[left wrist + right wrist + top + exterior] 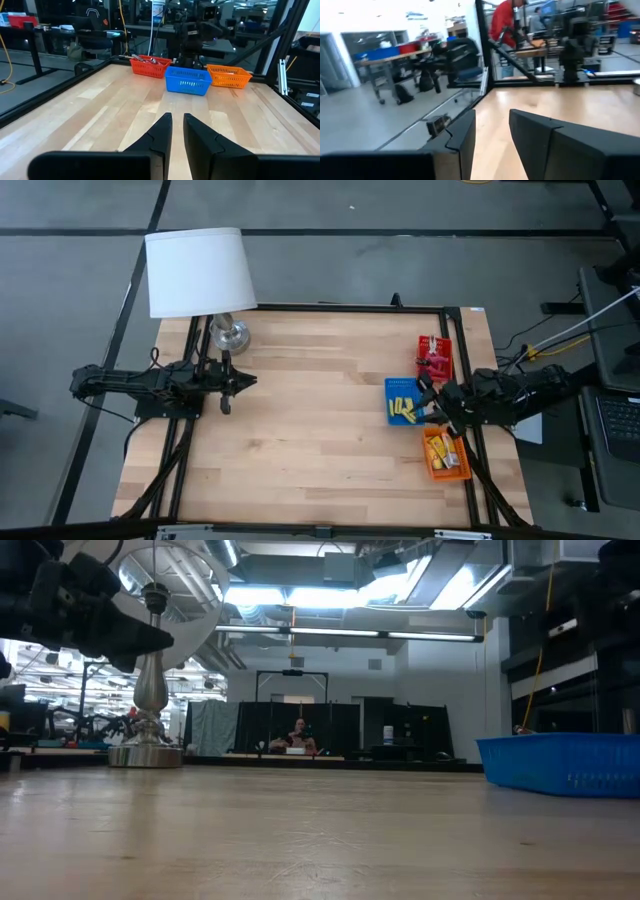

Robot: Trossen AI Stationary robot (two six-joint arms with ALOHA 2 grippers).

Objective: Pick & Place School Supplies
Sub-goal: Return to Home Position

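The school supplies lie in three trays at the table's right edge. Red-handled tools fill the red tray. Small yellow pieces sit in the blue tray. Yellow printed packs lie in the orange tray. My right gripper hovers at the blue tray's right side, partly closed, with nothing between its fingers. My left gripper waits at the table's left side near the lamp base, its fingers a narrow gap apart, also without anything in it.
A lamp with a white shade stands by its silver base at the far left corner, just beyond the left gripper. Bare wood spans the middle of the table between the arms. People show in the room beyond.
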